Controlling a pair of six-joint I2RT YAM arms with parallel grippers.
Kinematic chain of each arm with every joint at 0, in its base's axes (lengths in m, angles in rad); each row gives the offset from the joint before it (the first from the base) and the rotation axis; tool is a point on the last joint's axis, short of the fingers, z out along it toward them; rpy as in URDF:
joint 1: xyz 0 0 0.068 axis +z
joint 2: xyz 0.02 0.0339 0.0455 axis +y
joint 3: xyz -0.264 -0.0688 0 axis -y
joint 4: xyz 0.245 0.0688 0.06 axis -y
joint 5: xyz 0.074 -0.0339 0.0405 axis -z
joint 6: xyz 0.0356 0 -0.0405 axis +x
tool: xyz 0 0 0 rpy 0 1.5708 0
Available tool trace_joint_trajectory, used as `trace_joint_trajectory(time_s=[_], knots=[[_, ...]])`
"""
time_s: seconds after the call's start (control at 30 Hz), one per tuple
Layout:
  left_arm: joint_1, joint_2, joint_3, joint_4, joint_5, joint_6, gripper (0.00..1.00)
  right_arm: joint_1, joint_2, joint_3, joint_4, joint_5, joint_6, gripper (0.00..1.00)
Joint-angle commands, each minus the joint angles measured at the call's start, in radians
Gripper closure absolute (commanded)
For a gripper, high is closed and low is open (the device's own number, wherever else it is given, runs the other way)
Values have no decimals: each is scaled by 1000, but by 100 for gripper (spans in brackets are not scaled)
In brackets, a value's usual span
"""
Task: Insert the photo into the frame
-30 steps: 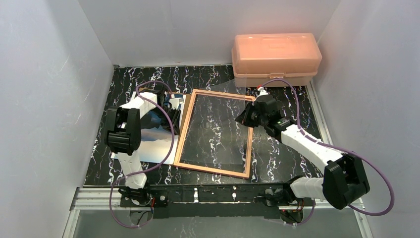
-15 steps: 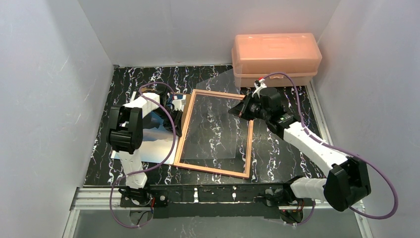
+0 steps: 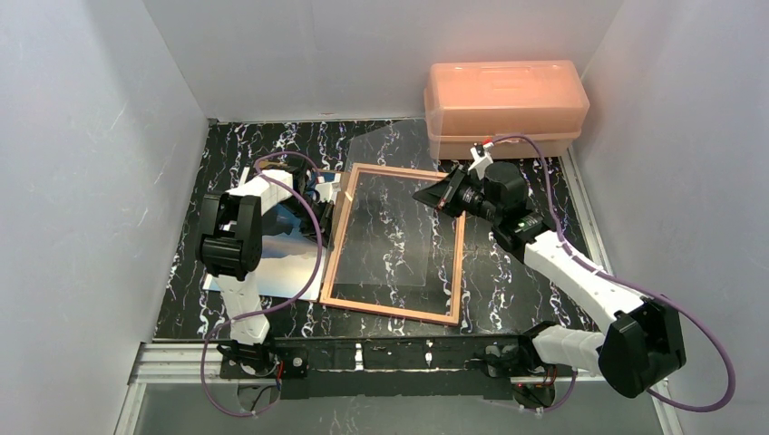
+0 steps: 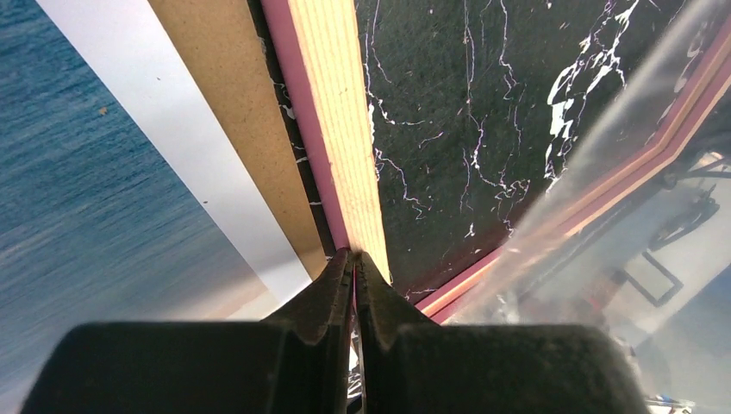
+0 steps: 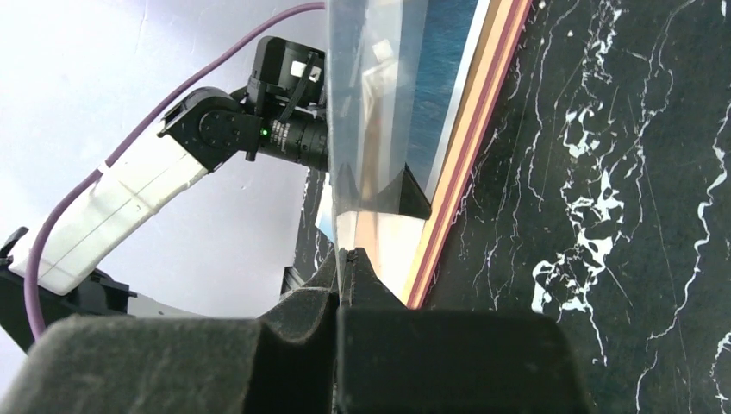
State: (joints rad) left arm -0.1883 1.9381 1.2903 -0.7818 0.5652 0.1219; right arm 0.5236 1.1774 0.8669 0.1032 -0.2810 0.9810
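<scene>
The frame [image 3: 390, 310] lies tan back up in the middle of the marble table. My left gripper [image 3: 334, 201] is shut on its left rail near the middle; in the left wrist view the rail [image 4: 345, 129] runs into the closed fingers [image 4: 328, 285]. My right gripper [image 3: 433, 195] is shut on the right edge of the clear pane [image 3: 390, 208] and holds it tilted up out of the frame; the pane also shows in the right wrist view [image 5: 371, 103]. The photo [image 3: 277, 272] lies picture up left of the frame, under my left arm. It shows blue in the left wrist view [image 4: 69, 172].
A brown backing board [image 4: 233, 112] lies between the photo and the frame's left rail. A peach plastic box [image 3: 503, 104] stands at the back right, just behind my right gripper. White walls close in the table on three sides.
My right gripper has moved up and left with the pane's edge, tilting the pane steeper above the frame. The left gripper has stayed on the frame's rail.
</scene>
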Motion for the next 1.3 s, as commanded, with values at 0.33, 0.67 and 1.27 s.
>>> trace_joint_trajectory(time_s=[0.33,0.67,1.27], knots=[[-3,5,-16,3,-23,10,100,2,-53,-38,22,7,5,99],[-3,-13,-22,6,-42,21,100,-9,-45,-39,-3,2,-27,99],[-3,-14,-19,5,-49,18,100,-40,-77,-71,13,-23,-21,99]])
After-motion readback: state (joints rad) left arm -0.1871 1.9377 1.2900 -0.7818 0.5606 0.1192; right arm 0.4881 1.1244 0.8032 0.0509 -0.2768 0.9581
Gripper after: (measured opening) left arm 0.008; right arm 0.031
